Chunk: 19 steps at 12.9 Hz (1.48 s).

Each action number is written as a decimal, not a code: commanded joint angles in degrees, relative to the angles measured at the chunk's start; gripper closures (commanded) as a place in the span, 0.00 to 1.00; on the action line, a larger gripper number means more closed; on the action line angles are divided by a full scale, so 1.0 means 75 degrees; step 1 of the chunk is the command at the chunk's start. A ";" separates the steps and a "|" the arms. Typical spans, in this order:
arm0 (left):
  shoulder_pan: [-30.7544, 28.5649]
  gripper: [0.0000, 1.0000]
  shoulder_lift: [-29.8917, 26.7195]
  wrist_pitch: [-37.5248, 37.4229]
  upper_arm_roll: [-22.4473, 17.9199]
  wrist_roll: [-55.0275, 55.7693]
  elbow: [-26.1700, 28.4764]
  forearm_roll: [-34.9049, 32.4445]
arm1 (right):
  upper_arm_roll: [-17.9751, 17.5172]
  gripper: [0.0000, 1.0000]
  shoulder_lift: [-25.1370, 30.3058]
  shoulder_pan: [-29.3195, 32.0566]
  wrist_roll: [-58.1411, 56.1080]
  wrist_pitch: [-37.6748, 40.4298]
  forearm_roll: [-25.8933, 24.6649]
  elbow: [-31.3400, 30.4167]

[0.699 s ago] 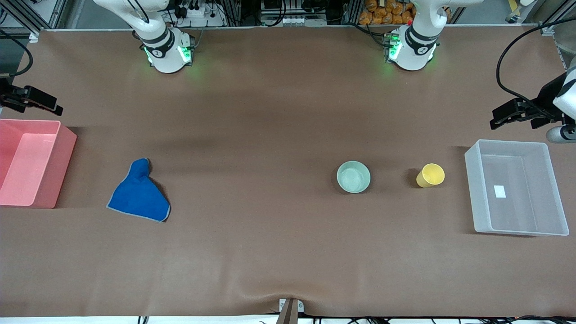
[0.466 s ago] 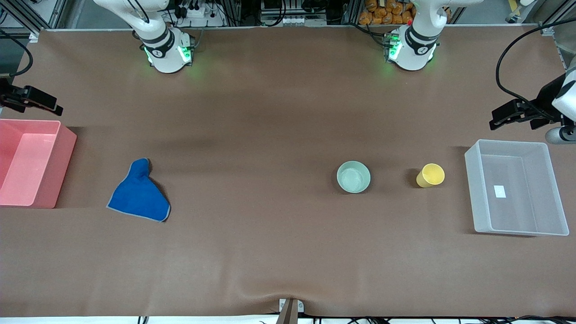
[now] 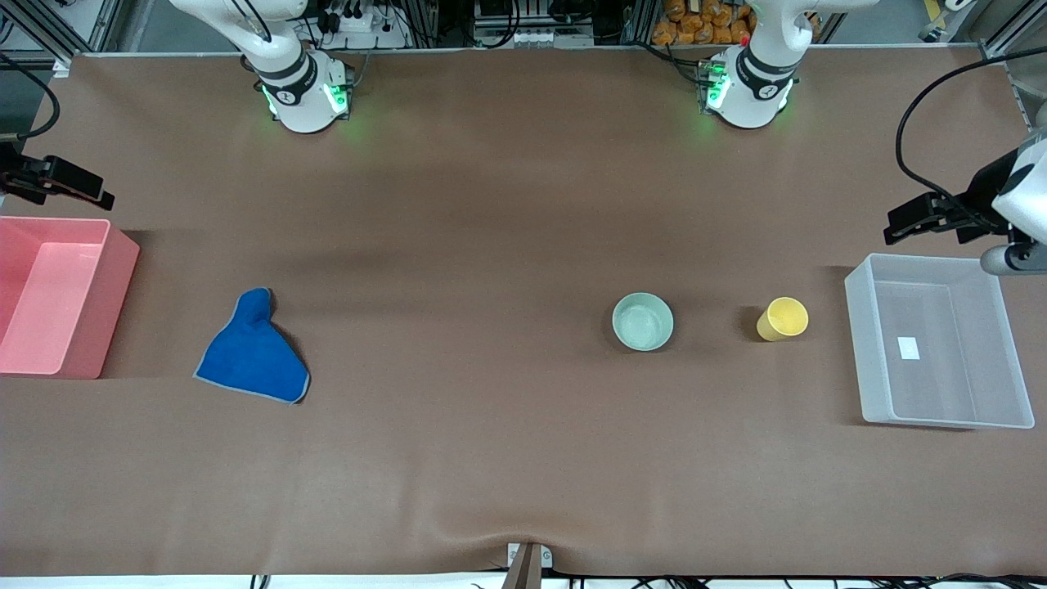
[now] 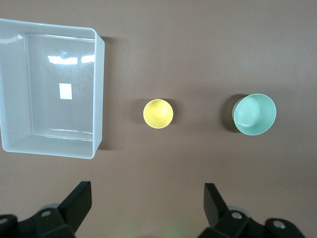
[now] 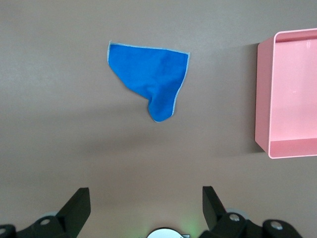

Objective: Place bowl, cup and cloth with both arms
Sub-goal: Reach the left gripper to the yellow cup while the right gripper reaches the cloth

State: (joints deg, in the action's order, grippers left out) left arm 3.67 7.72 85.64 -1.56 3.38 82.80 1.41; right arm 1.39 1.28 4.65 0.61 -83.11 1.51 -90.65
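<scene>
The mint-green bowl point(image 3: 643, 321) stands upright on the brown table, with the yellow cup point(image 3: 783, 319) upright beside it toward the left arm's end. The blue cloth point(image 3: 253, 352) lies crumpled flat toward the right arm's end. My left gripper point(image 3: 924, 215) hangs high over the table beside the clear bin, open and empty. Its wrist view shows the cup point(image 4: 158, 113) and bowl point(image 4: 254, 114) well below the open left gripper point(image 4: 147, 203). My right gripper point(image 3: 59, 182) hangs over the table by the pink bin, open and empty. Its wrist view shows the cloth point(image 5: 148, 74) below the right gripper point(image 5: 146, 206).
A clear plastic bin point(image 3: 859, 343) sits at the left arm's end of the table, and shows in the left wrist view point(image 4: 98, 99). A pink bin point(image 3: 114, 303) sits at the right arm's end, and shows in the right wrist view point(image 5: 262, 94). Both hold nothing.
My left gripper has drifted slightly over the table by the clear bin. The right arm, bowl, cup and cloth have not moved.
</scene>
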 commanded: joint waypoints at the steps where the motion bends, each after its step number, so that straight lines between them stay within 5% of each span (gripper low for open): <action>1: -0.0067 0.00 0.0049 0.0705 -0.0003 -0.0075 0.0592 0.0152 | 0.0014 0.00 -0.0007 -0.0035 -0.0011 0.0089 -0.0060 0.0074; 8: -0.0208 0.00 0.0096 0.2758 -0.0026 -0.0040 0.2620 0.0152 | 0.0002 0.00 -0.0345 -0.0105 -0.0011 0.0031 0.0021 0.0086; 11: -0.0243 0.00 0.0177 0.3988 -0.0073 -0.0028 0.3664 0.0140 | 0.0002 0.00 -0.1246 -0.0362 0.0024 -0.0297 0.0045 0.0237; 15: -0.0244 0.00 0.0786 0.4610 -0.0061 -0.0005 0.3830 0.0140 | 0.0002 0.00 -0.2956 -0.0328 0.0012 -0.0753 0.0034 0.0670; 19: -0.0278 0.00 0.1091 0.5921 -0.0073 0.0019 0.4532 0.0140 | 0.0002 0.00 -0.4364 -0.0363 0.0036 -0.2872 0.0057 0.1000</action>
State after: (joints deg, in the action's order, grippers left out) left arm 2.02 15.60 125.13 -2.15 3.52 113.95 1.41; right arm 1.28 -26.28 2.23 0.63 -101.45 1.64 -87.14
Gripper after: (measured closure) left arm 0.000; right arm 0.000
